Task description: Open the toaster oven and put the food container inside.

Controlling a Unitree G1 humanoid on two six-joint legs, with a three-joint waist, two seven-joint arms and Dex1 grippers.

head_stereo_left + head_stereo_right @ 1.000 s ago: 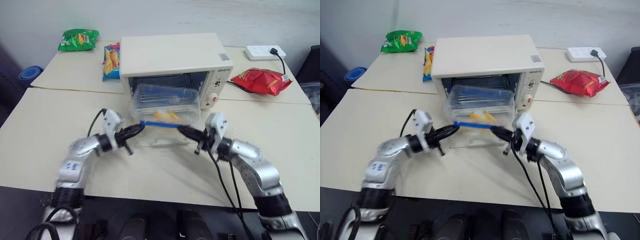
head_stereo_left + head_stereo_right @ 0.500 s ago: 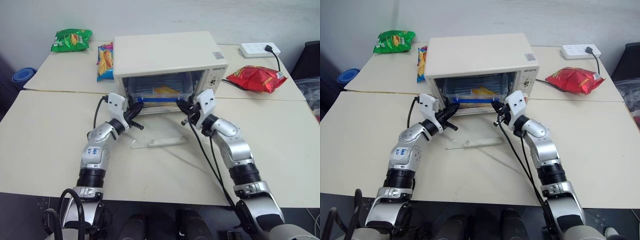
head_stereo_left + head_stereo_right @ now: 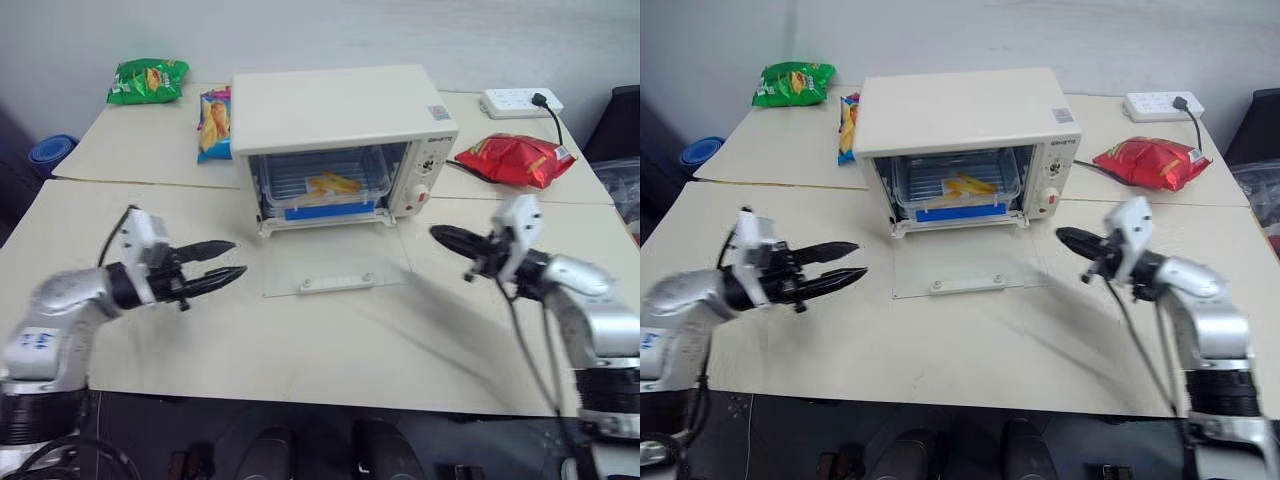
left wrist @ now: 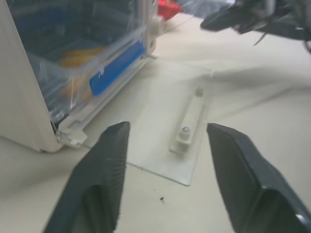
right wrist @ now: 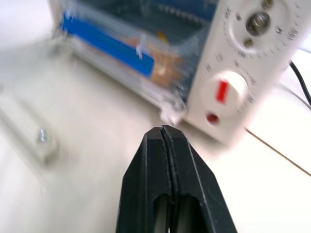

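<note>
The cream-white toaster oven [image 3: 340,110] stands at the table's middle. Its glass door [image 3: 330,262] lies flat on the table with the white handle [image 3: 335,284] up. Inside on the rack sits the clear food container [image 3: 325,185], a blue clip bar [image 4: 116,65] facing out and yellow-orange food showing. My left gripper [image 3: 238,257] hovers open and empty to the left of the door. My right gripper [image 3: 434,233] is shut and empty to the right of the door, in front of the control knobs [image 5: 226,90].
At the back left of the table lie a green snack bag [image 3: 150,78] and a blue-orange snack bag [image 3: 213,122]. A red snack bag [image 3: 518,158] and a white power strip [image 3: 520,100] with a black cable are at the back right.
Both grippers have drawn away from the oven mouth, the left one to the left and the right one to the right. The left has opened. The container stays inside the oven.
</note>
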